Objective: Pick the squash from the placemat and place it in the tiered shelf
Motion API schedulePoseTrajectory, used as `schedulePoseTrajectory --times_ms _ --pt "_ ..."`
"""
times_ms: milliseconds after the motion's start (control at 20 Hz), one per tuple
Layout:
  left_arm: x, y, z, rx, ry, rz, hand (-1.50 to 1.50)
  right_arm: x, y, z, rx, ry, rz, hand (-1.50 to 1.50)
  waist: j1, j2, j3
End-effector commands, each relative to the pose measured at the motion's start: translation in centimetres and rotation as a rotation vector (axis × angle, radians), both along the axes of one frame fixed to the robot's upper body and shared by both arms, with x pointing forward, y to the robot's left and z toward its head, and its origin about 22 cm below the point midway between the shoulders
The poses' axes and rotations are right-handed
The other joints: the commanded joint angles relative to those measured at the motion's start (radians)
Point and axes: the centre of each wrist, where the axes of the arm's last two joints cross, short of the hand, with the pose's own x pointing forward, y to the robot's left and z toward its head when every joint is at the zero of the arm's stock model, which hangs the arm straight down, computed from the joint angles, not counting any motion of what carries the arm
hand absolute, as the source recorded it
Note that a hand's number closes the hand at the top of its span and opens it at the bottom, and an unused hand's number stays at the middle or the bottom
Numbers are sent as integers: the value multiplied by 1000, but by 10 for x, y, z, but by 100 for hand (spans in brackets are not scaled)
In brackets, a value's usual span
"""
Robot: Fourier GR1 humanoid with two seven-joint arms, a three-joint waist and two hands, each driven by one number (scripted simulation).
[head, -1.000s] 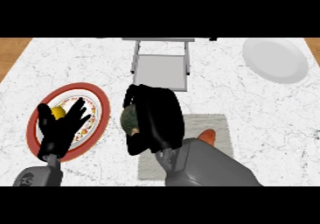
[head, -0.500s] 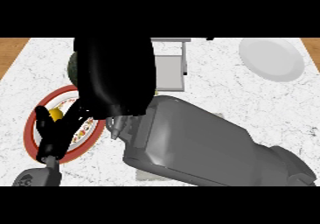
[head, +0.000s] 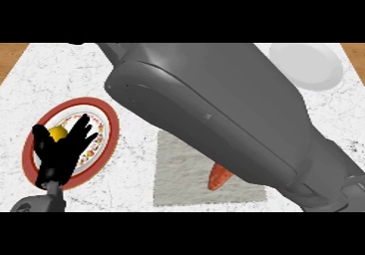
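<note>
Right forearm rose across the view; squash no longer visible

At lower left the left hand rested open, fingers up, over the red-rimmed plate. In the centre the placemat, earlier covered by the hand and squash, lay bare except for an orange item. The right forearm now filled the middle and right; its hand was out of view, so the squash was probably lifted towards the shelf.
</note>
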Motion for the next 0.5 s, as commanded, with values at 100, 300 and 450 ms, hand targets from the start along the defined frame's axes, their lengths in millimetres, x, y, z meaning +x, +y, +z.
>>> schedulePoseTrajectory --times_ms 100,300,450 --pt "-1 4 -16 -11 48 6 0 32 -7 21 13 46 -97 150 -12 6 -3" --pt "3 -6 -9 -1 45 20 0 51 -23 31 11 72 -78 150 -12 6 -3" --pt "5 -2 2 2 44 -15 0 68 -24 30 -45 124 -46 150 4 11 -4"
